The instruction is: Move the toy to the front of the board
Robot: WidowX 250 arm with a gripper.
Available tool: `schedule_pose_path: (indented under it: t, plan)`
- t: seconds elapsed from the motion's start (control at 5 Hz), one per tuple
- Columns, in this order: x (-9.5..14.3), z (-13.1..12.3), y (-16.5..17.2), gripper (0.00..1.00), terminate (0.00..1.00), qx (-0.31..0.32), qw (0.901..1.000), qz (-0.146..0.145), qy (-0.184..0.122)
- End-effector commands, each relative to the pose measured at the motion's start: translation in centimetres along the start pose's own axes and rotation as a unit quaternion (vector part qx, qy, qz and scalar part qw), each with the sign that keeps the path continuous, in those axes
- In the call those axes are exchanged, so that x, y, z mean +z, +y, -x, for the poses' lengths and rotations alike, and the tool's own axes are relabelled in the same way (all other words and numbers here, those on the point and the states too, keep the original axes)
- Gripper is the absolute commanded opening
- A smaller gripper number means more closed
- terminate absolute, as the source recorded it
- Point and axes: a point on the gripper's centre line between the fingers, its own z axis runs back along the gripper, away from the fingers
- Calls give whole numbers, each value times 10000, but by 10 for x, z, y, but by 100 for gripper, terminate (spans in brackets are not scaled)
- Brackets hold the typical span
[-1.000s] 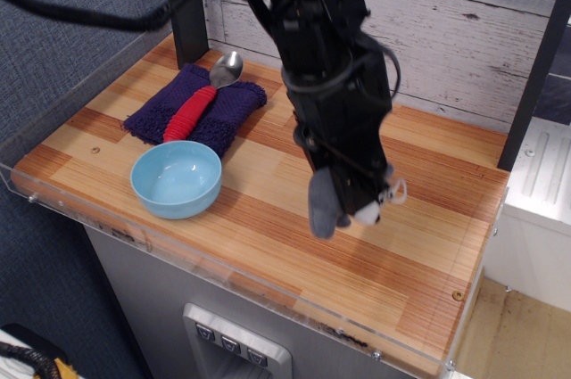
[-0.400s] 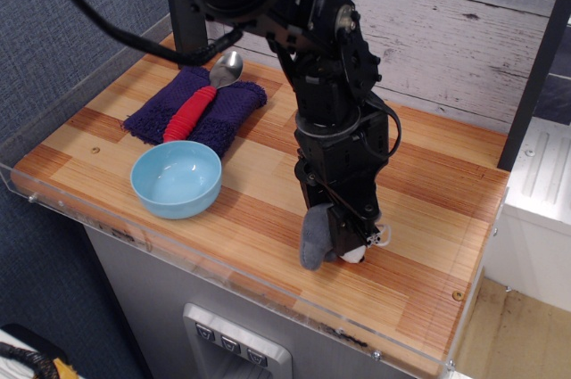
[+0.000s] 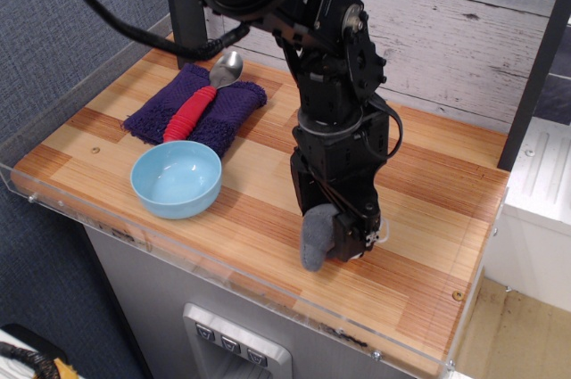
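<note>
The small grey plush toy (image 3: 316, 238) hangs upright between the fingers of my gripper (image 3: 337, 238), its lower end touching or just above the wooden board (image 3: 419, 281) near the front edge. A bit of its white underside and string shows at the right of the gripper. The gripper is shut on the toy, and the black arm comes down from the upper left. The gripper hides most of the toy's right side.
A light blue bowl (image 3: 177, 178) stands at the front left. Behind it lies a purple knitted cloth (image 3: 198, 111) with a red-handled spoon (image 3: 203, 98) on it. Clear acrylic edging (image 3: 223, 283) runs along the front. A whitewashed plank wall (image 3: 446, 31) stands behind.
The gripper has come down and slightly forward with the toy, from held well above the board to resting at or just above its surface near the front.
</note>
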Motion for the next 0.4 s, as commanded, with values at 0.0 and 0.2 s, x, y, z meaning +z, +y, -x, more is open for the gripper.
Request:
schedule_pose_path:
  t: [0.0, 0.2]
  plan:
    - [17, -2, 5, 100, 0, -13, 9997, -113, -236]
    - [30, -9, 3, 100, 0, -28, 9985, 30, -543]
